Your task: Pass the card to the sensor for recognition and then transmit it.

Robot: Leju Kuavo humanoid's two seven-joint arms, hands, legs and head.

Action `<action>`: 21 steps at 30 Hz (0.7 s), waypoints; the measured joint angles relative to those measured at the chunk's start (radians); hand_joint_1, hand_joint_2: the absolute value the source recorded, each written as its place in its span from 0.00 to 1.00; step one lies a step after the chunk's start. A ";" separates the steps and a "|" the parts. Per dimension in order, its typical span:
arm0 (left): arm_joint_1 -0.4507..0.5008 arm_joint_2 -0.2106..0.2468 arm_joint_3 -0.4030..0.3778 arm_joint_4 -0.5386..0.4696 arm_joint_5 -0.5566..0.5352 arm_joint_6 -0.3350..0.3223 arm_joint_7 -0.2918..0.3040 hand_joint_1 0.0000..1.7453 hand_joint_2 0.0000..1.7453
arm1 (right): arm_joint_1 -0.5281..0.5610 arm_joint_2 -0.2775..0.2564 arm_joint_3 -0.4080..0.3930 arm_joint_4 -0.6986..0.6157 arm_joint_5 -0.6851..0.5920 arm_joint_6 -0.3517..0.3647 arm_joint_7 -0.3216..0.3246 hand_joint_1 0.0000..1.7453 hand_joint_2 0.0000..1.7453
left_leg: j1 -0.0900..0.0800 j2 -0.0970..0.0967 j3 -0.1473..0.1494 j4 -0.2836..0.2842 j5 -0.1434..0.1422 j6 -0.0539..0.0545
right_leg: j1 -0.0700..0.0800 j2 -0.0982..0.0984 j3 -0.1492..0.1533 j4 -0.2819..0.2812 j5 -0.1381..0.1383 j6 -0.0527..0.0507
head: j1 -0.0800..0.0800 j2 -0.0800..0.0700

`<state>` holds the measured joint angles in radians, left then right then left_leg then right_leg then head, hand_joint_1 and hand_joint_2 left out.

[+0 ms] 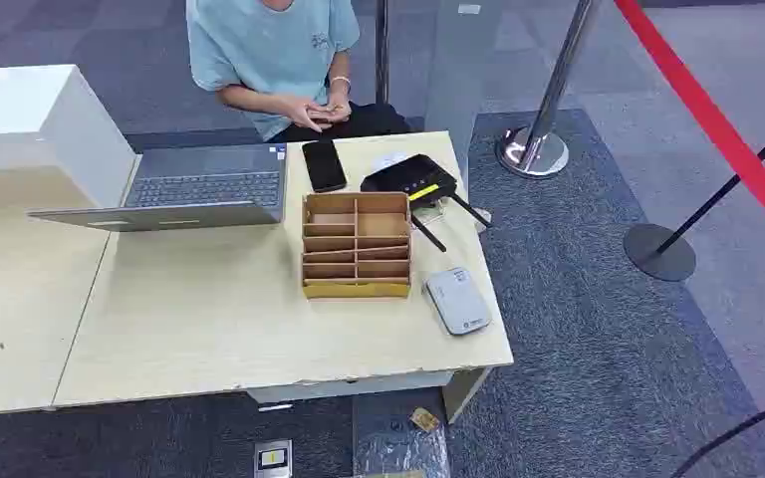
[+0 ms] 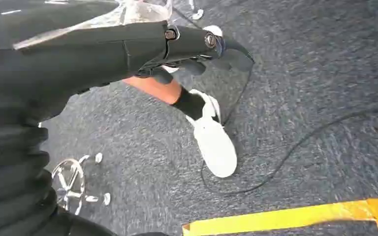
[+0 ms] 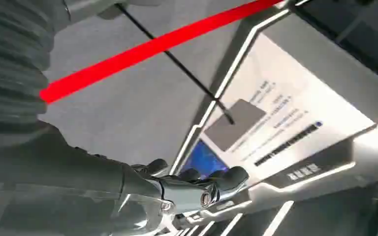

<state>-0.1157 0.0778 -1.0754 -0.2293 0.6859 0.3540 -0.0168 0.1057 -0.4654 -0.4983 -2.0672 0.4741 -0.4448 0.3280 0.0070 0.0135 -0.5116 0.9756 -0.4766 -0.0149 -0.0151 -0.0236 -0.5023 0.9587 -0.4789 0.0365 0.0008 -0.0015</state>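
A flat white-grey device (image 1: 456, 300) lies near the table's front right corner. Beside it stands a cardboard divider box (image 1: 356, 245) whose compartments look empty. Behind the box sit a black device with antennas (image 1: 410, 180) and a dark phone (image 1: 324, 164). I cannot make out a card anywhere on the table. My left hand (image 2: 177, 49) hangs over the carpet with its thumb stretched out and nothing in it. My right hand (image 3: 187, 187) also holds nothing, its fingers loosely bent and apart.
A person in a teal shirt (image 1: 269, 50) sits behind the wooden table (image 1: 209, 329), hands together. An open laptop (image 1: 194, 189) and a white box (image 1: 30, 115) stand at the left. Stanchions (image 1: 538, 139) with a red belt (image 1: 717, 119) fence the right. A person's white shoe (image 2: 214, 142) is on the carpet.
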 joint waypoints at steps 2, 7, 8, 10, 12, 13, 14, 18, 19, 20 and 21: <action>-0.007 0.000 -0.002 0.000 -0.013 -0.005 -0.008 0.00 1.00 | -0.065 -0.028 0.059 -0.010 0.021 0.010 0.022 0.00 1.00 | 0.000 0.000 0.000 0.000 0.000 0.000 | 0.000 0.000 0.001 0.000 0.000 0.000 | 0.000 0.000; -0.013 0.000 -0.020 0.000 -0.046 -0.017 -0.024 0.00 1.00 | -0.279 -0.062 0.257 0.023 0.025 0.063 0.039 0.00 1.00 | 0.000 0.000 0.001 0.000 0.002 0.000 | 0.000 -0.001 0.001 0.001 0.000 0.000 | 0.001 0.000; -0.015 0.000 -0.024 0.000 -0.049 -0.017 -0.026 0.00 1.00 | -0.319 -0.065 0.305 0.035 0.032 0.069 0.040 0.00 1.00 | 0.000 -0.001 0.002 0.000 0.002 0.000 | 0.000 -0.001 0.001 0.001 0.000 0.000 | 0.000 0.000; -0.016 0.000 -0.026 0.000 -0.051 -0.017 -0.027 0.00 1.00 | -0.370 -0.070 0.375 0.050 0.038 0.071 0.046 0.00 1.00 | 0.000 -0.003 0.002 0.000 0.002 0.000 | 0.000 -0.003 0.001 0.001 0.000 0.000 | 0.000 0.000; -0.015 0.000 -0.028 0.000 -0.051 -0.017 -0.029 0.00 1.00 | -0.401 -0.078 0.425 0.060 0.039 0.071 0.051 0.00 1.00 | 0.000 -0.004 0.001 0.000 0.002 0.000 | 0.000 -0.003 0.001 0.001 0.000 0.000 | 0.001 0.000; -0.014 0.000 -0.032 0.000 -0.051 -0.017 -0.029 0.00 1.00 | -0.417 -0.083 0.452 0.068 0.039 0.069 0.053 0.00 1.00 | 0.000 -0.003 0.001 0.000 0.002 0.000 | 0.000 -0.003 0.000 0.001 0.000 0.000 | 0.000 0.000; -0.014 0.000 -0.034 0.000 -0.051 -0.017 -0.029 0.00 1.00 | -0.426 -0.088 0.475 0.072 0.039 0.069 0.055 0.00 1.00 | 0.000 -0.003 0.001 0.000 0.001 0.000 | 0.000 -0.003 0.000 0.001 0.000 0.000 | 0.000 0.000; -0.014 0.000 -0.040 0.000 -0.051 -0.017 -0.032 0.00 1.00 | -0.443 -0.101 0.531 0.086 0.037 0.067 0.060 0.00 1.00 | 0.000 -0.003 0.000 0.000 0.001 0.000 | 0.000 -0.003 0.000 0.000 -0.001 0.000 | 0.001 0.000; -0.014 0.000 -0.043 0.000 -0.051 -0.017 -0.032 0.00 1.00 | -0.445 -0.104 0.540 0.088 0.037 0.067 0.060 0.00 1.00 | 0.000 -0.003 0.000 0.000 0.000 -0.001 | 0.000 -0.003 0.000 0.000 -0.002 0.000 | 0.000 0.000; -0.014 0.000 -0.045 0.000 -0.051 -0.017 -0.032 0.00 1.00 | -0.449 -0.107 0.553 0.092 0.037 0.066 0.061 0.00 1.00 | 0.000 -0.003 0.000 0.000 0.000 0.000 | 0.000 -0.003 0.000 0.001 -0.002 0.000 | 0.001 0.000; -0.014 0.002 -0.048 0.000 -0.051 -0.017 -0.032 0.00 1.00 | -0.455 -0.110 0.567 0.097 0.037 0.066 0.062 0.00 1.00 | 0.000 -0.003 0.000 0.000 0.000 0.000 | 0.000 -0.003 -0.001 0.001 -0.002 0.000 | 0.000 0.000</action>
<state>-0.1292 0.0794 -1.1231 -0.2293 0.6348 0.3368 -0.0484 -0.3492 -0.5753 0.0687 -1.9707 0.5112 -0.3784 0.3899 0.0073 0.0102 -0.5112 0.9754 -0.4764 -0.0153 -0.0149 -0.0265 -0.5029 0.9593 -0.4804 0.0362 0.0011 -0.0015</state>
